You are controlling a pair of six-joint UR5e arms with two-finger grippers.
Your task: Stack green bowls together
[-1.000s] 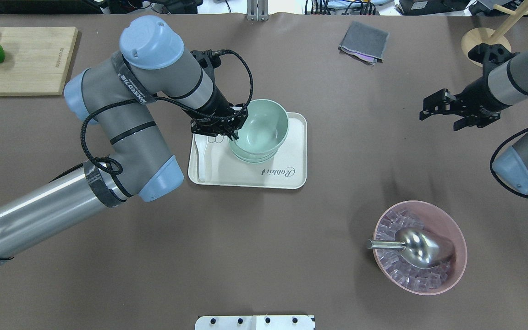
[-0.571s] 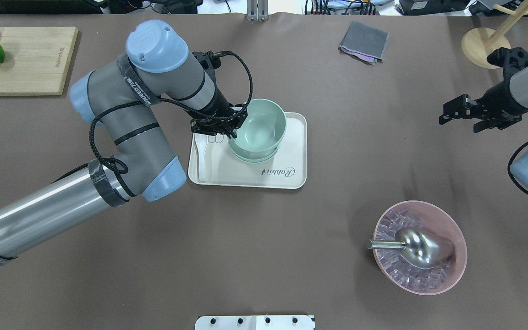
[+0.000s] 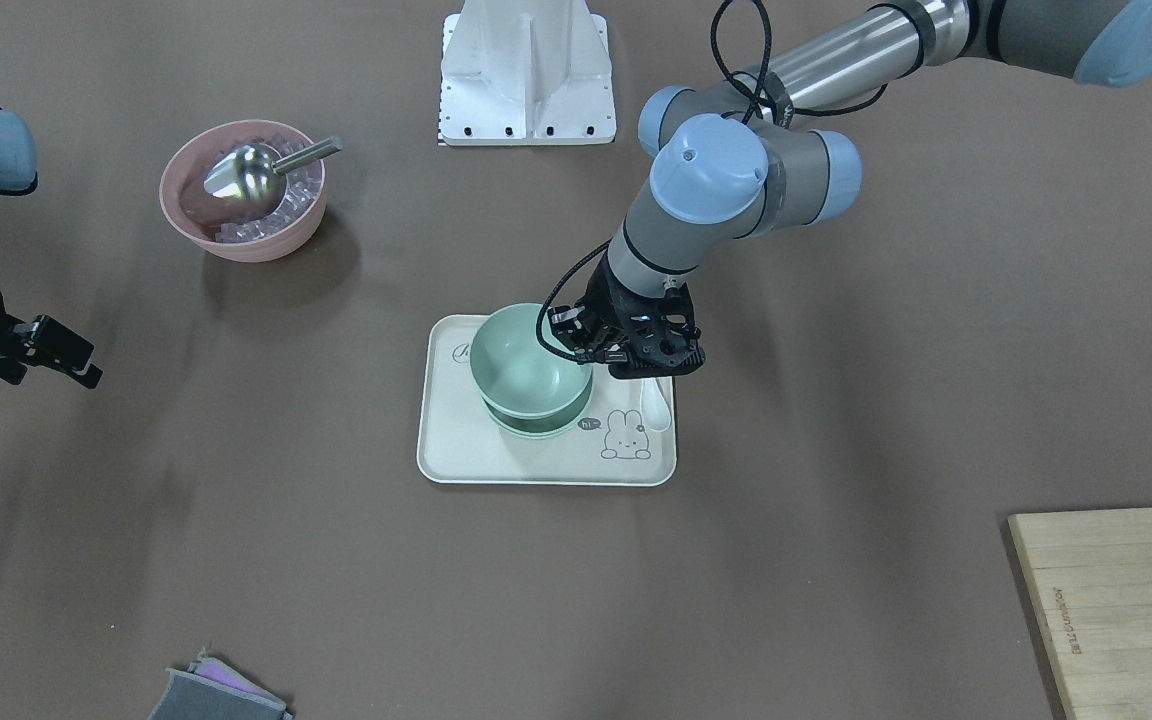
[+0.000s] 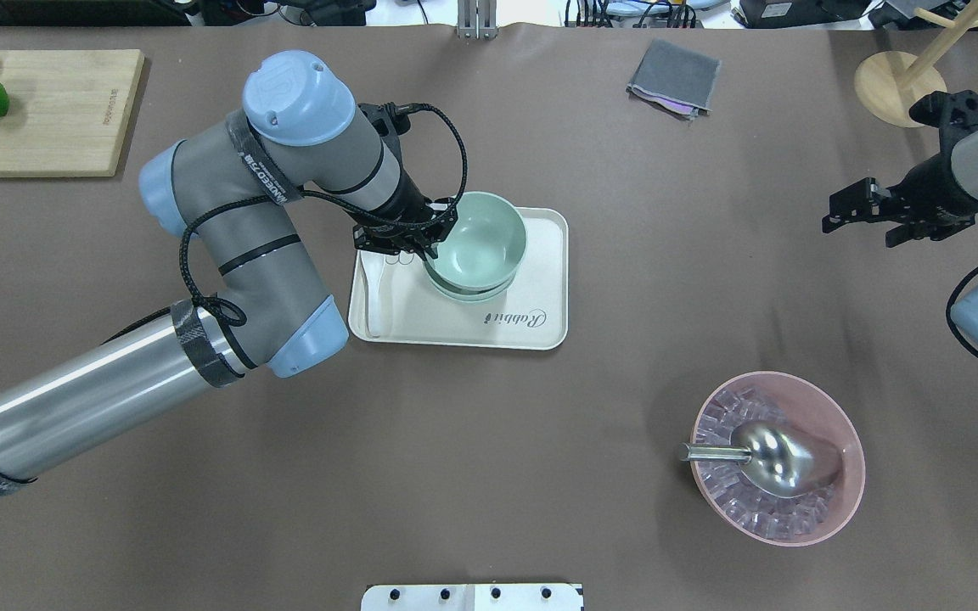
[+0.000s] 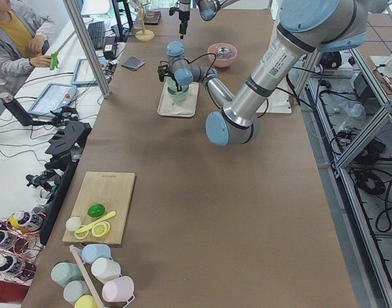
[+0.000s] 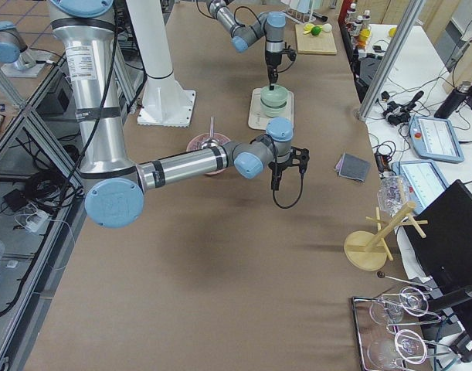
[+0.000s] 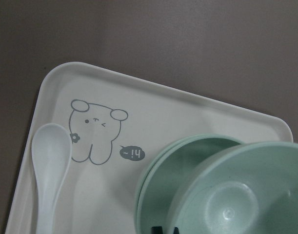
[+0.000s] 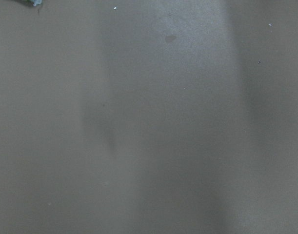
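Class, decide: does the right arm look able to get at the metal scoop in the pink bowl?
Probably yes. The right gripper hangs open over bare table, and nothing stands between it and the metal scoop in the pink bowl. The left gripper, shut on the top green bowl, is far off.

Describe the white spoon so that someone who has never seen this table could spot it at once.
Near the middle of the brown table sits a cream tray. On it, beside the green bowls and the printed rabbit, lies the white spoon along the tray's edge. It is the only long, slim item there; its neighbours are round and mint green.
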